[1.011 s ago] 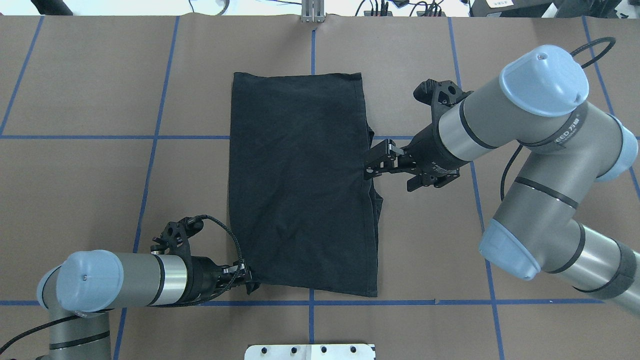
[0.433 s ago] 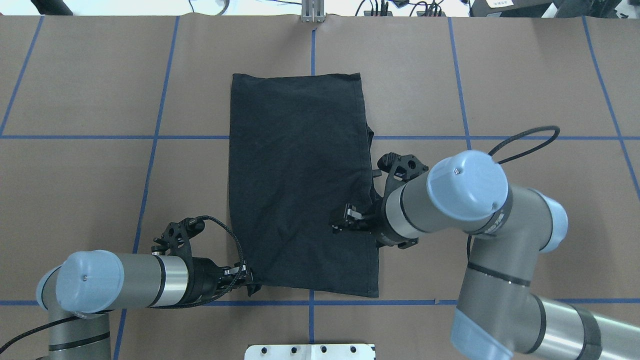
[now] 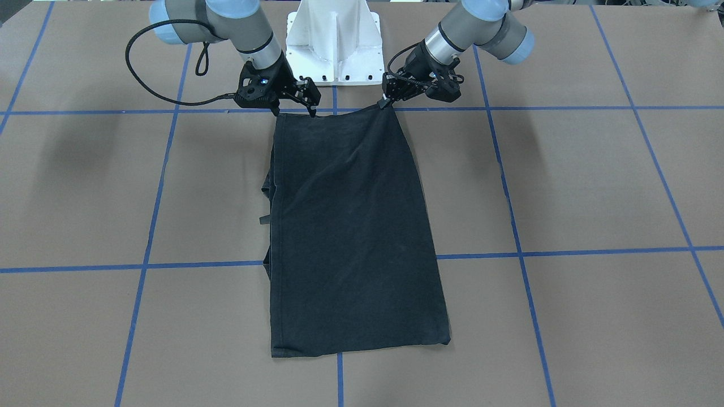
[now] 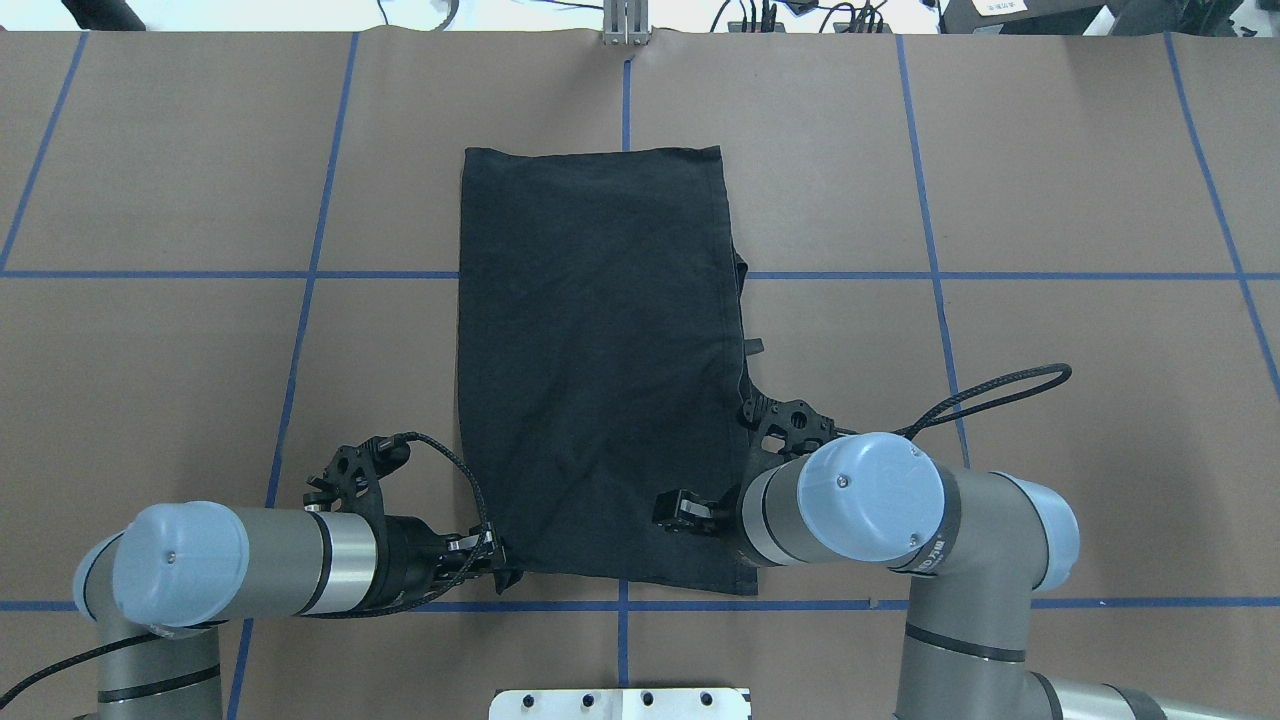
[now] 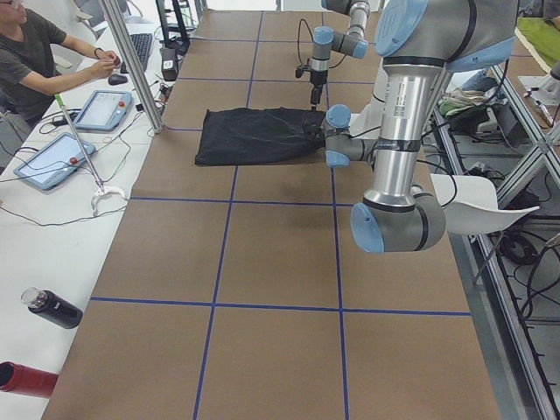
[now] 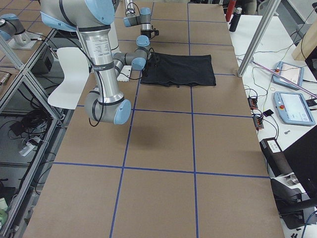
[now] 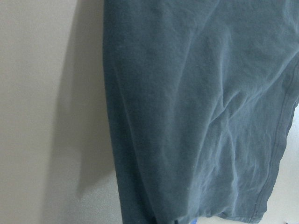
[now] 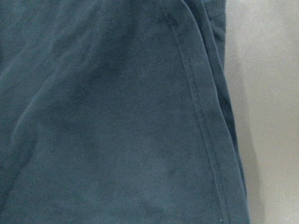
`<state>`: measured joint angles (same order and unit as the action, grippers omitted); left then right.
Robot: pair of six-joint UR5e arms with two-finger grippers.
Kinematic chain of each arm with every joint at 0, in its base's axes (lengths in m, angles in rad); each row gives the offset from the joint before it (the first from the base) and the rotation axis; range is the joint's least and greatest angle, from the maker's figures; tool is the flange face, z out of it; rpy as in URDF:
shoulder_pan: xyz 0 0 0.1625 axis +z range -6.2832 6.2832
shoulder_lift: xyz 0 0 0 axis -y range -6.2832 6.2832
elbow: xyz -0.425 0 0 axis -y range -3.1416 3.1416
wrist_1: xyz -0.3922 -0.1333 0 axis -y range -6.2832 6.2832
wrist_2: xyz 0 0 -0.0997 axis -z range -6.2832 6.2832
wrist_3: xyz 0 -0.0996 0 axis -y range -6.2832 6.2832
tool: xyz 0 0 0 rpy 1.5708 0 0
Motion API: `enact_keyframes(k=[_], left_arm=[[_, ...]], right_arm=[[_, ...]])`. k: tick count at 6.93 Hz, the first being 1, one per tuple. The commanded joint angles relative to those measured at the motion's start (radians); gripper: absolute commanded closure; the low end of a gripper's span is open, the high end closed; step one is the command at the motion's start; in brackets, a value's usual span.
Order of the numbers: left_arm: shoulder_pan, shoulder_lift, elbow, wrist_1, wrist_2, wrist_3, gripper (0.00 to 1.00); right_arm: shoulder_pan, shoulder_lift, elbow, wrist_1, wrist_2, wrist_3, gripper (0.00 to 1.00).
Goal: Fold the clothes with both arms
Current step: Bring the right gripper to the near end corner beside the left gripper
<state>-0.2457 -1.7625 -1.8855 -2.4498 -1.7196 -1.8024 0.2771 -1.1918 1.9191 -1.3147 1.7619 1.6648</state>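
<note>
Brown-papered worktop (image 4: 150,400), blue tape grid, white pedestal base (image 3: 334,45) at middle of near edge.

Just beyond base: near short edge of black T-shirt (image 4: 590,350), lying along first cross line of tape.

Left gripper (image 4: 493,560) at shirt's near left corner, fingers pressed together on the cloth. Corner pinched and drawn up slightly off the paper, as seen in front-facing view. Left arm (image 4: 260,565) low and level, reaching in from near left corner of worktop.

Right gripper (image 4: 675,512) over shirt's near right corner, pointing down, fingers spread, tips still above the cloth. Right arm (image 4: 870,500) bent above that corner, covering part of the hem in overhead view.

Left wrist view: dark cloth with creases, hem at right, pale paper at left. Right wrist view: cloth filling most of frame, stitched hem running down, pale paper at right.

Shirt folded into long narrow rectangle, plain black face up, flat at middle of worktop, long axis near to far. Folded-under layers peeking out along right long edge. Far short edge straight, well short of far edge of worktop.

Past far edge: white side table with two tablets (image 5: 61,162), dark bottle (image 5: 48,308), seated person (image 5: 35,52) with hands at table edge.
</note>
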Motion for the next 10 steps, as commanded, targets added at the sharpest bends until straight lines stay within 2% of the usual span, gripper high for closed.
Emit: enact_keyframes(k=[1, 10], left_arm=[[0.0, 0.0, 0.0, 0.0, 0.0, 0.0, 1.0], [0.002, -0.002, 0.0, 0.0, 0.0, 0.0, 1.0]], right_arm=[[-0.009, 0.0, -0.034, -0.011, -0.009, 0.001, 0.0], [-0.019, 0.006, -0.078, -0.017, 0.004, 0.0, 0.0]])
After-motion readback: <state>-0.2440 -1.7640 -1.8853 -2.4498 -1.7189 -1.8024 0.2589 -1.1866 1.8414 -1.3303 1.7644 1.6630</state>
